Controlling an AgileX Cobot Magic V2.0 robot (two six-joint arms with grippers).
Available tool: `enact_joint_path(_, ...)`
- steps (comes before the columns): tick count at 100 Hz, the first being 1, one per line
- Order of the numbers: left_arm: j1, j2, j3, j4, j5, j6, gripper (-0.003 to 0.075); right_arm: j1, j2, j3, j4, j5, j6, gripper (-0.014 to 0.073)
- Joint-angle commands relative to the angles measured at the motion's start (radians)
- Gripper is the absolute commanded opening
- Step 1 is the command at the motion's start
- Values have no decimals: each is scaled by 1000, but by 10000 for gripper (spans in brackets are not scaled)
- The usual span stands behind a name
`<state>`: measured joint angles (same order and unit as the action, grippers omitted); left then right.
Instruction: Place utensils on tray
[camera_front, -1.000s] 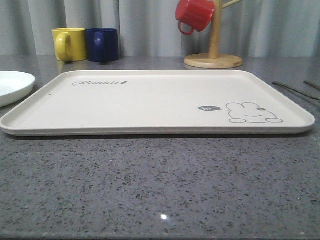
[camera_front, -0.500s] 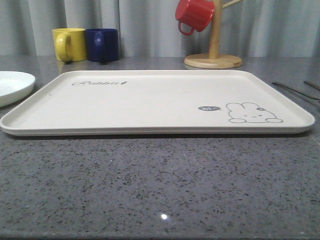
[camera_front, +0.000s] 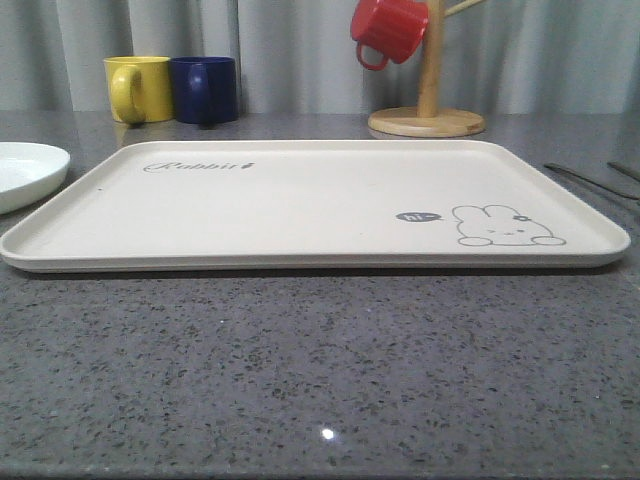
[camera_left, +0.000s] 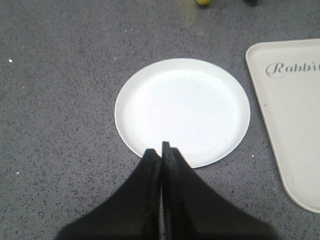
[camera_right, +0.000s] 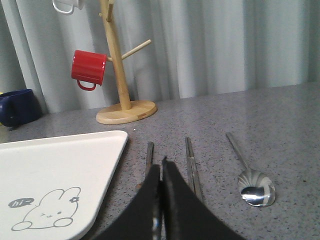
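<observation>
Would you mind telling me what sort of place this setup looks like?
Probably a kitchen or dining counter mock-up: a speckled grey countertop, mugs beside a wooden mug tree, and a tray with cutlery nearby.

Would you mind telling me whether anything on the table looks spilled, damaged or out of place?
Nothing stands out. The tray lies flat and bare, the white plate beside it is clean, and the spoon and chopsticks lie tidily on the counter past the tray's edge. The red mug hangs on its wooden stand.
</observation>
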<state>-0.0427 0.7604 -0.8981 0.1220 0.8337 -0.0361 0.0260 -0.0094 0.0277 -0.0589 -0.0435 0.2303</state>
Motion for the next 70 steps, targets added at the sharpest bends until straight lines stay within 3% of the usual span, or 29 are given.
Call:
enact_joint_path(1,2,35,-35,-5,-56,-9,-17,-3,9,-19,-8,-85,-7,-68)
enact_joint_path(10,2,59,-35,-5,-47,-9,-9,-3,9,-19,-8,-85,-7,-68)
enact_joint_path(17,2,68,-35,-5,-38,-9,41,-3,9,-19,-8,-85,-7,-68)
enact_joint_path(43,2,68,-34,-5,-31,-9,479,-3,9,-19,-8,-85,-7,-68)
enact_joint_path(48,2,68,-34,-5,-31,-9,508,-3,9,-19,-8,-85,-7,-68)
enact_joint_path(70,2,161,-50,5,-65,-44,506,-3,9,-19,-8,-85,-7,-68)
